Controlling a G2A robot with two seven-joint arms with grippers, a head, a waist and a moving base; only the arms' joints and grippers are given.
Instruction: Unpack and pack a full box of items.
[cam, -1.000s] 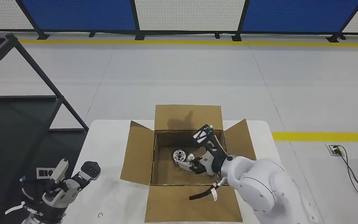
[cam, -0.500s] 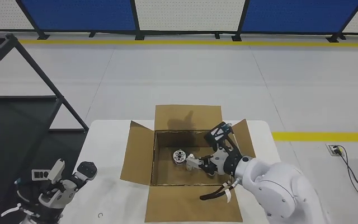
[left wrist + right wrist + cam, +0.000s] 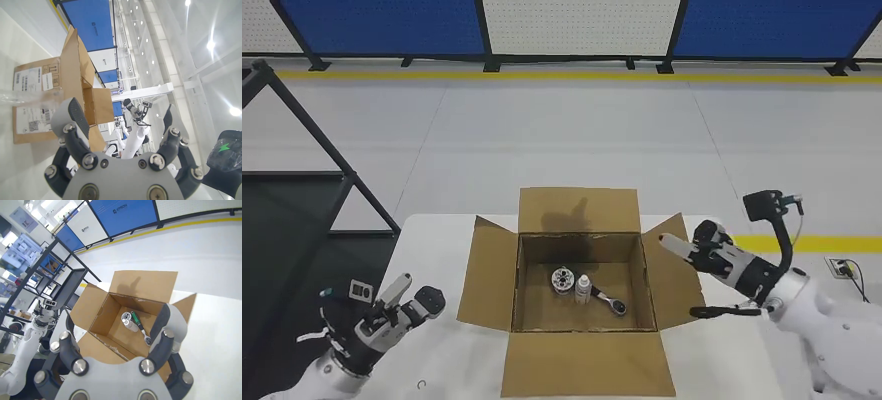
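An open cardboard box (image 3: 580, 210) stands in the middle of the white table (image 3: 442, 355), all flaps spread. On its floor lie a round metal part (image 3: 563, 278), a small white bottle (image 3: 583, 289) and a ratchet wrench (image 3: 611, 300). The right wrist view looks down on the same round part (image 3: 127, 315), bottle (image 3: 130, 325) and green-handled ratchet (image 3: 140, 329). My right gripper (image 3: 682, 250) (image 3: 115, 317) hangs open and empty above the box's right flap. At the table's left edge my left gripper (image 3: 417, 300) (image 3: 122, 113) is open and empty, facing the box's labelled side (image 3: 34, 83).
A black metal rack (image 3: 302, 160) stands left of the table. A small dark ring (image 3: 421, 384) lies on the table near the front left. Blue and white partition panels (image 3: 582, 25) close off the floor behind, and a yellow line (image 3: 802, 243) runs at the right.
My right gripper has come up out of the box and swung right, past the right flap, holding nothing. The left arm has shifted a little toward the box.
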